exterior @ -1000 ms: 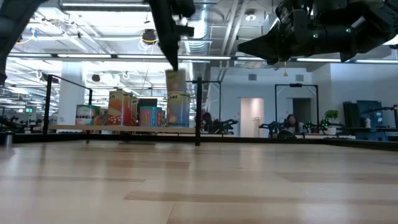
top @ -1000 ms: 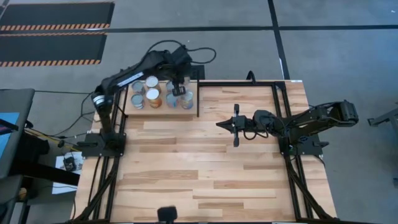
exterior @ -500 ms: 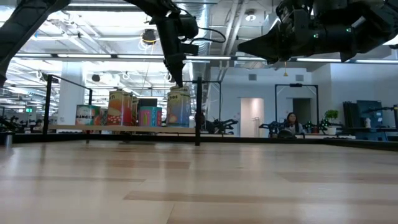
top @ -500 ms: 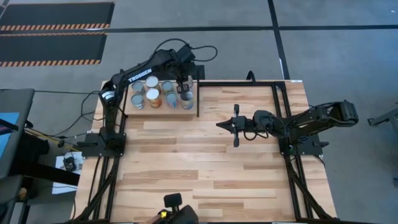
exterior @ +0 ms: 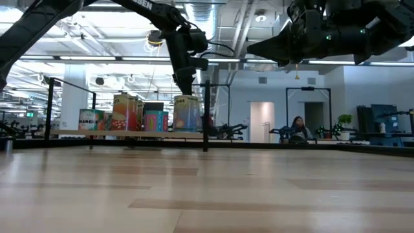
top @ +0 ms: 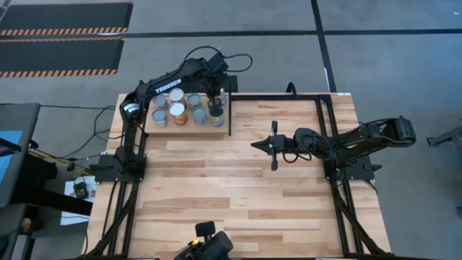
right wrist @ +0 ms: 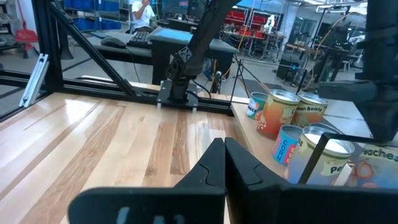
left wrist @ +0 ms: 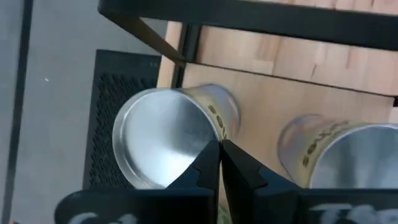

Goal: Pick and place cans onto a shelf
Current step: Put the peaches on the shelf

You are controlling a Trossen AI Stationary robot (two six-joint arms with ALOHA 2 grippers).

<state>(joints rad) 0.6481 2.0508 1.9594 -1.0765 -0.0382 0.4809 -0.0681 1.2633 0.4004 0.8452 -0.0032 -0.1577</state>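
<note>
Several cans stand on their bases on the shelf (top: 188,126) at the table's far left; they also show in the low view (exterior: 129,113). My left gripper (top: 214,100) hangs over the shelf's far right corner, pointing down, shut on the rim of a can with a yellowish label (exterior: 186,114). A second can (left wrist: 348,155) stands close beside it. My right gripper (top: 254,144) waits shut and empty above the middle of the table, right of the shelf, pointing toward it. My left gripper pinches the can's top rim (left wrist: 214,135) between its two fingers, one finger over the recessed lid and one outside the wall. The fingers (exterior: 186,87) come from above, pointing down. The can stands upright, its base level with the other cans on the shelf board.
Thin black rods frame the shelf; an upright post (exterior: 206,116) stands at its right end and a crossbar (left wrist: 249,18) runs just past the held can. The plank tabletop (top: 238,188) stretches bare toward the near edge. A dark object (top: 206,245) shows at the near edge.
My left gripper has gone down with the can, still shut on it. The can, held high above the shelf board a second ago, now stands at the level of the other cans. The dark object at the table's near edge has moved.
</note>
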